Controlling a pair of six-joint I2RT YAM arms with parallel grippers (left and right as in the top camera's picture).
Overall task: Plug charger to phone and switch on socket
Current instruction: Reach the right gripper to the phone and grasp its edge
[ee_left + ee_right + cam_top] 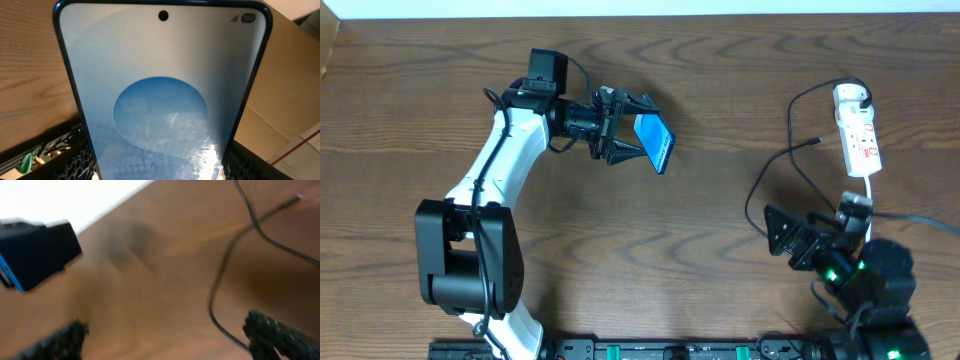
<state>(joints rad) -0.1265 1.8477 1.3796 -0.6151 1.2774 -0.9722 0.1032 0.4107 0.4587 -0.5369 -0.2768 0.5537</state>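
Brown wood-grain tabletop (700, 260). Left gripper (640, 132) clamps slim black-edged cyan-screen phone (658, 143), raised, tilted. Small connector tip (817, 141) of thin black charger cable (760, 190) lies at 1 o'clock from right gripper (780, 238), the nearer arm; its jaws spread, empty. Phone well apart at 10 o'clock.

The phone (656, 142) sits upper centre-left in the overhead view, tilted on edge and clamped in the left gripper (641, 127). Its lit cyan screen has a darker blue disc and a black rim. The socket (858, 131), a white strip with red marks, lies lengthwise at the upper right. The charger (772, 172), a thin black cable, runs from the strip's top end and loops left. Its small tip (817, 141) lies loose on the wood, just left of the strip.
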